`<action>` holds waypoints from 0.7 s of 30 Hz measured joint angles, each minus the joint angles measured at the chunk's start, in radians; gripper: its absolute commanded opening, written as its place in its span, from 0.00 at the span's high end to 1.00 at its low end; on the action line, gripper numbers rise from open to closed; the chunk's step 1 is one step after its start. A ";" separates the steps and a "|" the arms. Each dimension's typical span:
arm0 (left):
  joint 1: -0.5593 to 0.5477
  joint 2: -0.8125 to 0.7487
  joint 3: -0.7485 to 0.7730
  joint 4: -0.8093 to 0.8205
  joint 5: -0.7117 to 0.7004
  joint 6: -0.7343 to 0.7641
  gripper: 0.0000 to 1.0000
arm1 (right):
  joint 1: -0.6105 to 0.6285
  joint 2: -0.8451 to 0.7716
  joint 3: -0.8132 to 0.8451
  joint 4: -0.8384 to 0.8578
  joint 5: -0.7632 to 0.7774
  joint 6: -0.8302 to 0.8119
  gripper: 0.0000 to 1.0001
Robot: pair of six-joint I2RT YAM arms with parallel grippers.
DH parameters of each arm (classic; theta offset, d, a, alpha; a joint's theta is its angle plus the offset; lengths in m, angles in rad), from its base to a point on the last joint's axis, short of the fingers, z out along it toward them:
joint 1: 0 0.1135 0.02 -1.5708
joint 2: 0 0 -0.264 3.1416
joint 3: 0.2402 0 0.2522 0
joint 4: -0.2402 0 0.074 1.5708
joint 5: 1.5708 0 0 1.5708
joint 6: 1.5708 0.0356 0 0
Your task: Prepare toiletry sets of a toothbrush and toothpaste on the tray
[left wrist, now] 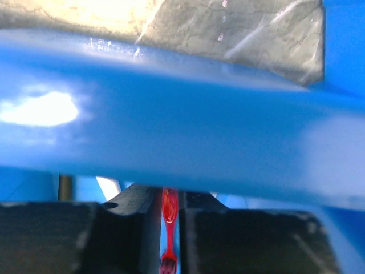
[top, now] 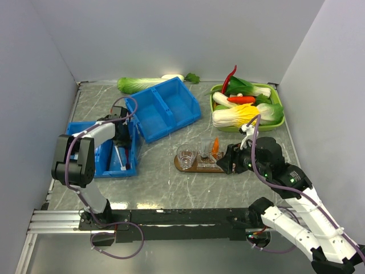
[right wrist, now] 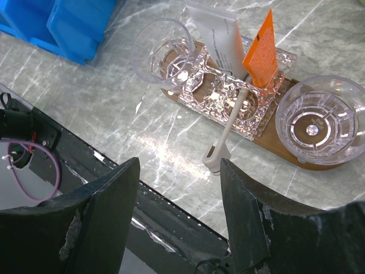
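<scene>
Fingers [left wrist: 85, 240] of the left gripper [left wrist: 169, 200] are being pressed narrowly onto a red toothbrush [left wrist: 167, 234] inside the blue bin [top: 102, 165], well to the left of the tray [right wrist: 272, 147]. The right gripper [right wrist: 177, 222] is being held wide apart, gripping nothing, just beside the tray. On the tray, a white toothbrush [right wrist: 229, 123] and an orange-ended tube [right wrist: 261, 48] are being carried in the middle cup [right wrist: 211, 97].

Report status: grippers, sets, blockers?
Left gripper shut on red brush in blue bin. Right gripper open, empty, beside tray. Middle cup holds white brush and tube; two round cups empty. Bin wall close ahead of left gripper.
</scene>
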 measured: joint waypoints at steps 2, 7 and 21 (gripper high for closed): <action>0.000 0.001 0.001 -0.001 0.003 0.000 0.99 | 0.000 -0.003 0.000 0.000 0.000 0.000 0.34; 0.000 -0.001 0.001 -0.001 0.008 0.002 0.99 | 0.000 -0.015 -0.014 -0.003 0.000 0.001 0.34; -0.043 -0.319 -0.069 0.030 -0.061 0.001 0.99 | 0.000 -0.011 -0.014 -0.009 0.042 0.008 0.34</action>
